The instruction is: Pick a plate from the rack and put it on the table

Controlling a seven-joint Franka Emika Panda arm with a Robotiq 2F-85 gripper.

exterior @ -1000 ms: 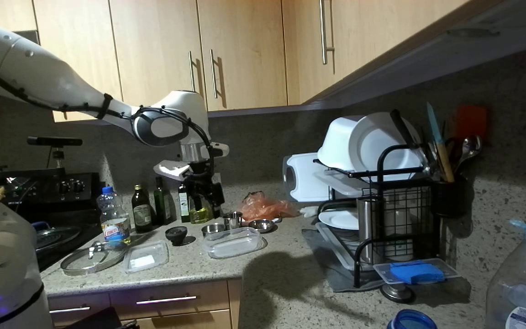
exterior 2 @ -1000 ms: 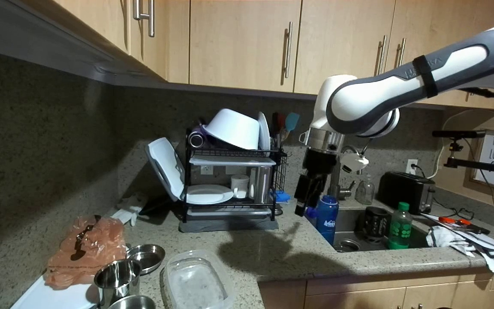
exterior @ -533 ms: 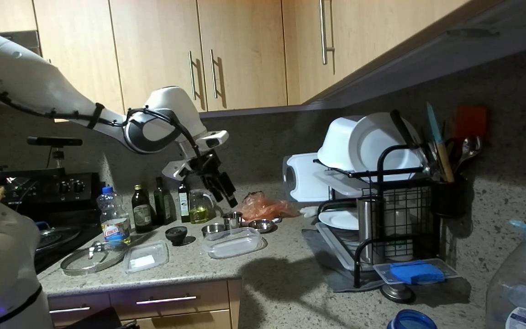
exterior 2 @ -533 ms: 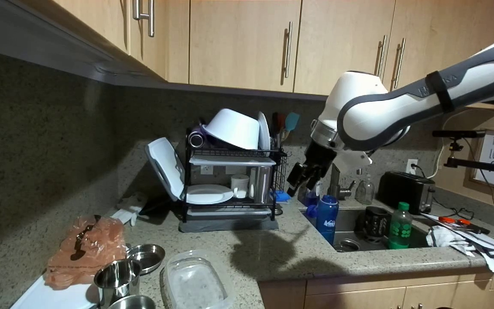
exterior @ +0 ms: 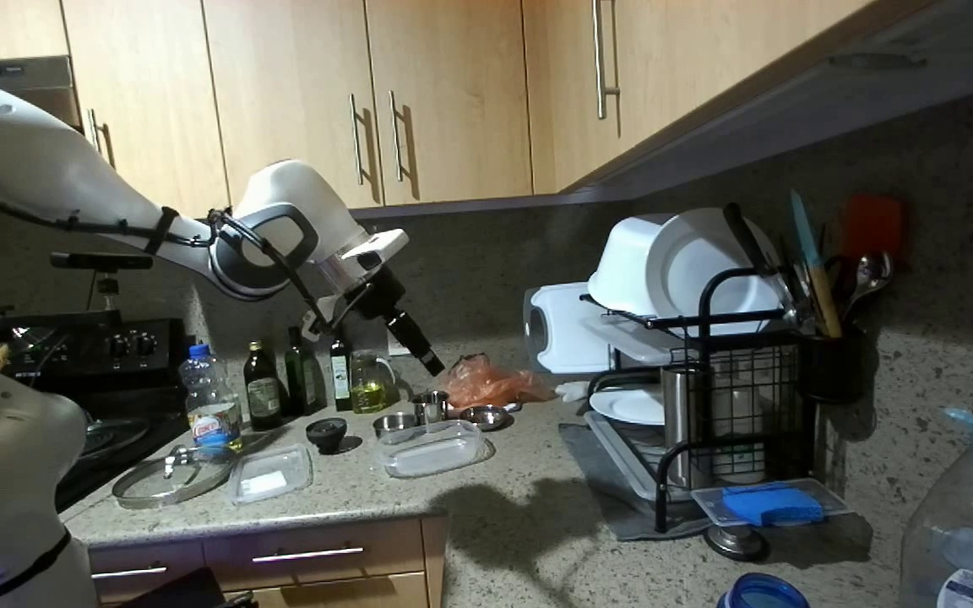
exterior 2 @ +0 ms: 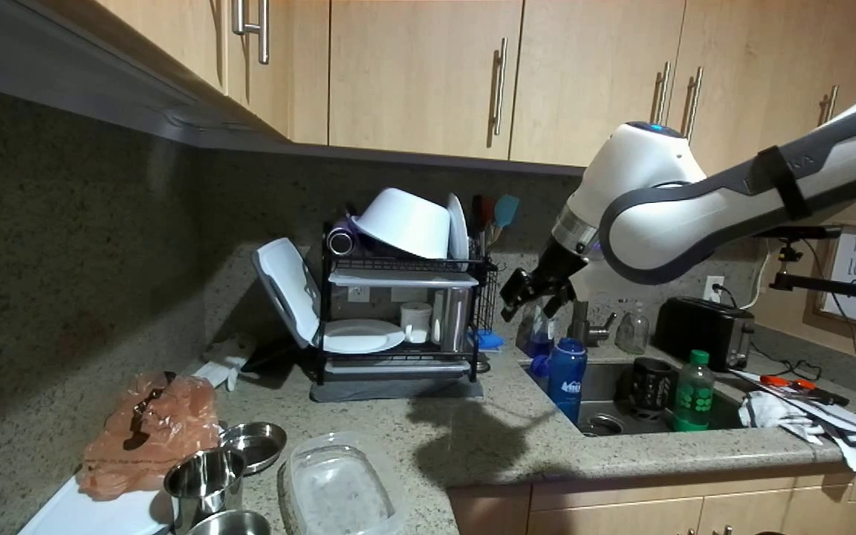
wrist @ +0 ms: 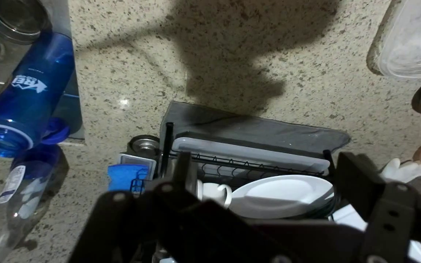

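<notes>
A white plate (exterior 2: 361, 336) lies nearly flat on the lower shelf of the black wire rack (exterior 2: 325, 312); the wrist view shows this lower plate (wrist: 287, 186) beside a white mug. On the rack's top, a second white plate (exterior: 706, 266) stands on edge against a white bowl (exterior: 624, 262). My gripper (exterior 2: 529, 310) hangs in the air in front of the rack, tilted toward it and apart from it. Its fingers (wrist: 358, 179) are spread wide with nothing between them. The speckled table (wrist: 122, 87) stretches below the gripper.
Near the rack lie a clear container (exterior 2: 345, 487), steel bowls (exterior 2: 253, 446) and an orange bag (exterior 2: 153, 431). A blue bottle (exterior 2: 568, 379) stands by the sink. A white board (exterior 2: 287, 290) leans on the rack's side. Cabinets (exterior 2: 420, 74) hang above.
My gripper has tilted from pointing almost straight down to slanting toward the rack. The forearm has drawn back and sunk a little. The fingers have stayed open, and the dishes have not moved.
</notes>
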